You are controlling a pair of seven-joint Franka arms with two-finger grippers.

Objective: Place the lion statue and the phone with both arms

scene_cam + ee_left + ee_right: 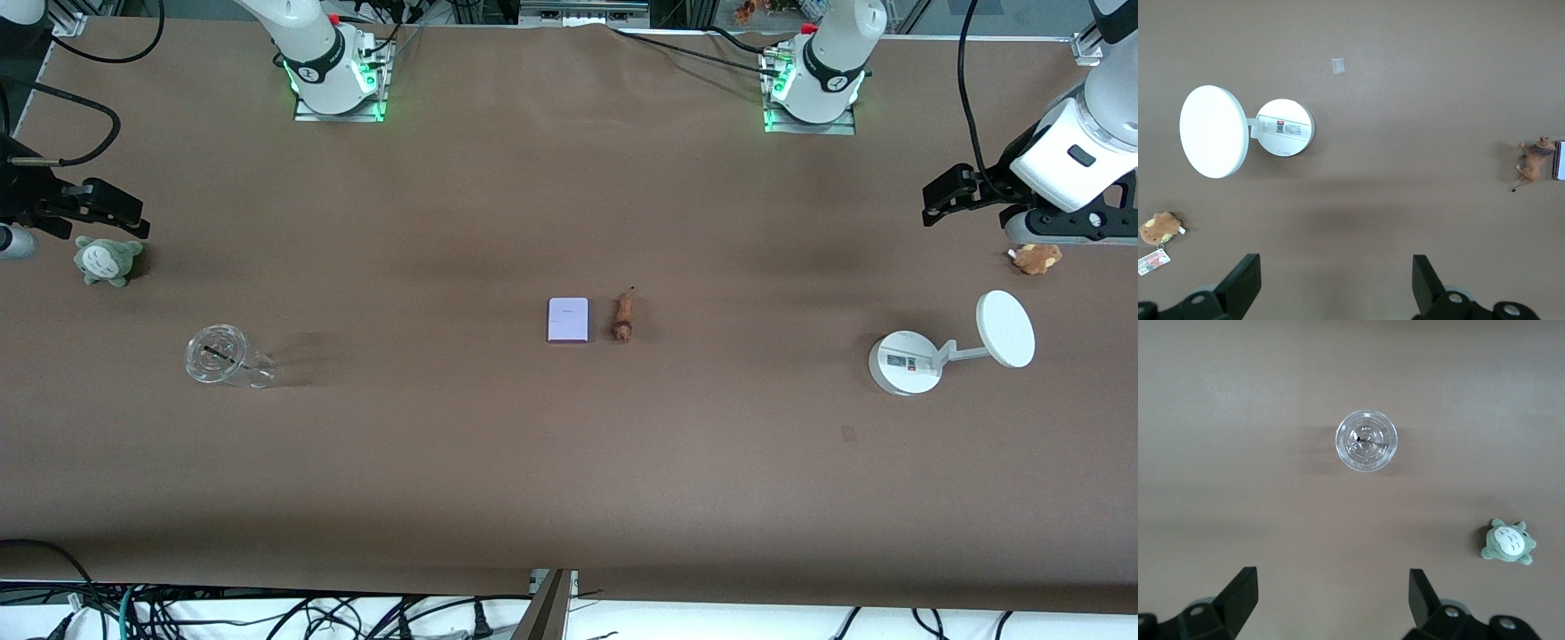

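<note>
Nearest you: cup (224,357) toward the right arm's end, stand (916,360) toward the left arm's.

Phone (568,320), mid-tabletop: flat, stiff, likely slick; you'd pinch it across its edges.

Lion (623,318), just beside the phone: light, rigid, tail probably fragile; take the body. Detail is too small to read.

Farther: green plush (108,260), tan plush (1036,258).

Left gripper (947,191), over the tabletop by the tan plush: jaws wide, empty; waiting.

Right gripper (107,209), by the green plush: likewise; arm cut off.
</note>
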